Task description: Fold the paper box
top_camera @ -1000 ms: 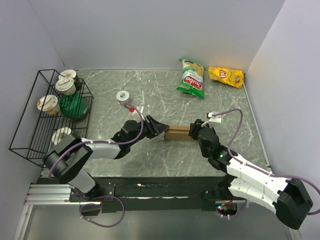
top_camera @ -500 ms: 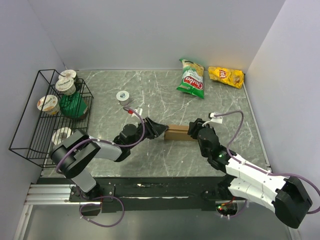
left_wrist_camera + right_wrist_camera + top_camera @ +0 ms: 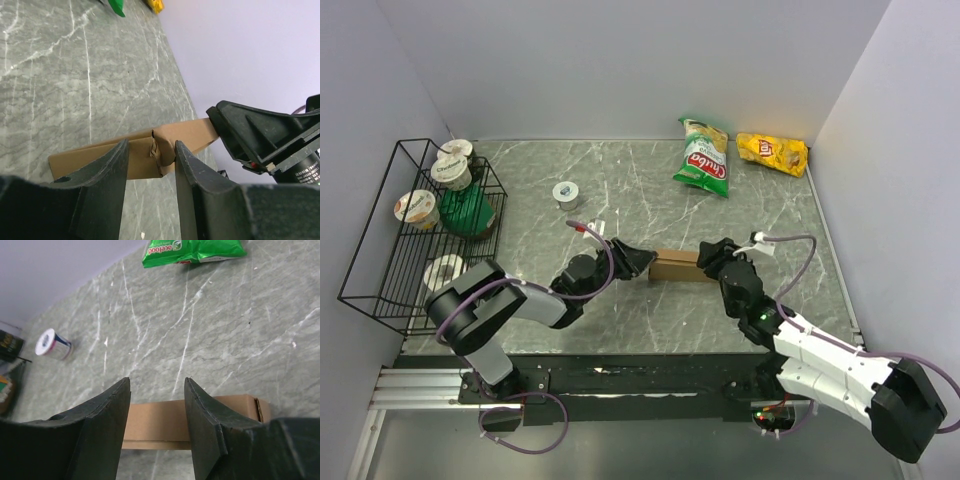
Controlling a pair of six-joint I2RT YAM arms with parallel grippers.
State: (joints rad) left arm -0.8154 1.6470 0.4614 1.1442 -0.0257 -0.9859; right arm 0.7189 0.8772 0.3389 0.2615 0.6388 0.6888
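Both arms reach low across the table, the left gripper (image 3: 643, 262) and right gripper (image 3: 707, 256) meeting opposite ends of the paper box (image 3: 675, 267), which is held up above mid-table between them. The left gripper pinches the box, while the right gripper's fingers stand apart, straddling the cardboard's edge without pinching it. On the grey marbled table (image 3: 620, 205), ringed by plain pale walls (image 3: 620, 60), sit a green snack bag (image 3: 703, 160), a yellow snack bag (image 3: 772, 152) and a wire rack (image 3: 380, 240) of cups. Since a second ago the left arm's elbow has swung rightward and the box has not moved.
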